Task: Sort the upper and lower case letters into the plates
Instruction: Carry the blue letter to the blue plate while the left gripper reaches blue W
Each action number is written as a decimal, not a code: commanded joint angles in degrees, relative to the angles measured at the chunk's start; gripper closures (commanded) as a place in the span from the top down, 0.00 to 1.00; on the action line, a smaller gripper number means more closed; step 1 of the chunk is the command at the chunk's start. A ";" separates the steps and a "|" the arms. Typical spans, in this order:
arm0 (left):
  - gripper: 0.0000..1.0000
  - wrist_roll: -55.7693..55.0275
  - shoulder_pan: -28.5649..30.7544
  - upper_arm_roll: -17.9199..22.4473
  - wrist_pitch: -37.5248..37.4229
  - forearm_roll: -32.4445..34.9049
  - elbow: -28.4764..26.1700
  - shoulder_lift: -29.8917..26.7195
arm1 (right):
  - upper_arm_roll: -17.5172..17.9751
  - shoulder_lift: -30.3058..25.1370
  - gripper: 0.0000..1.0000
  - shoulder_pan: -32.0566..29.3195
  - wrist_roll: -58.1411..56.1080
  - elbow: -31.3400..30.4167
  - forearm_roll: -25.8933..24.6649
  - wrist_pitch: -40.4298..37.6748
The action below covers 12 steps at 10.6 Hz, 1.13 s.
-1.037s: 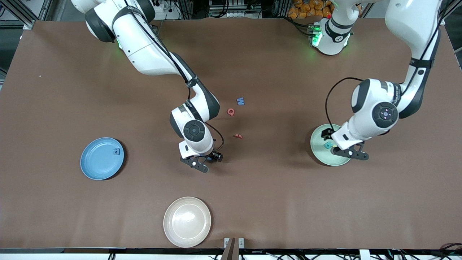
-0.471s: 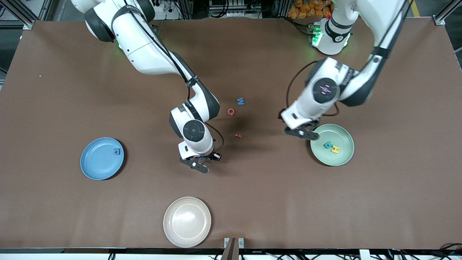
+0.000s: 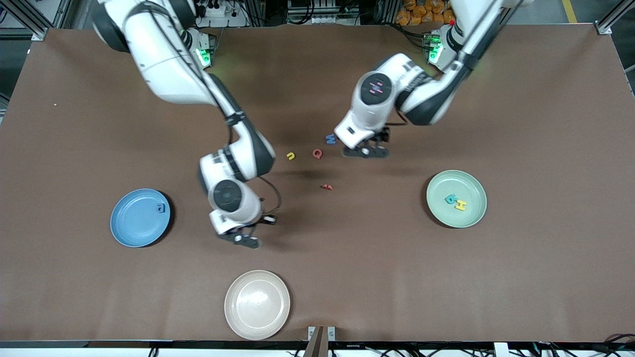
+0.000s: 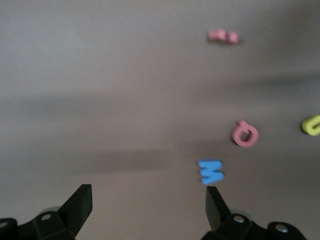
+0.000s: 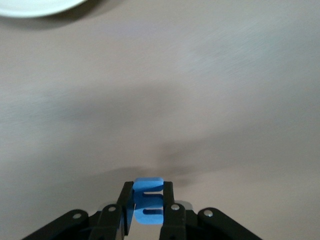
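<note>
From the high front camera, the left arm reaches from its base toward the table's middle, its left gripper (image 3: 366,151) well above the cloth just beside a blue W (image 3: 330,139). A red Q (image 3: 317,153), a yellow letter (image 3: 291,156) and a small red letter (image 3: 327,187) lie nearby. The right arm bends down with the right gripper (image 3: 242,239) over bare table between the blue plate (image 3: 134,223), which holds a blue a (image 3: 159,208), and the beige plate (image 3: 257,304). The mint plate (image 3: 449,218) carries a teal letter (image 3: 450,199) and a yellow H (image 3: 461,205).

Left wrist view: the left gripper's fingers (image 4: 77,205) stand wide apart with nothing between them, the blue W just beside one tip.

Right wrist view: the right gripper's fingers (image 5: 125,205) pinch a blue letter (image 5: 148,201) above the cloth.
</note>
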 commanded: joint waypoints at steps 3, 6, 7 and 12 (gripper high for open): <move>1.00 -14.08 -6.59 0.62 7.21 6.95 0.17 6.86 | 0.50 -14.06 0.00 -11.25 -24.41 -18.08 -0.14 0.52; 1.00 -23.04 -11.44 2.81 10.11 10.82 0.34 10.55 | 0.50 -16.88 0.00 -19.08 -39.10 -23.28 -0.22 0.78; 1.00 -25.08 -13.11 3.95 10.56 11.09 0.43 11.00 | 0.41 -17.59 0.00 -20.41 -42.88 -24.34 -0.57 1.13; 1.00 -30.27 -13.47 5.02 14.59 12.41 0.26 12.15 | -0.12 -16.81 1.00 -26.14 -53.03 -23.82 -4.62 3.14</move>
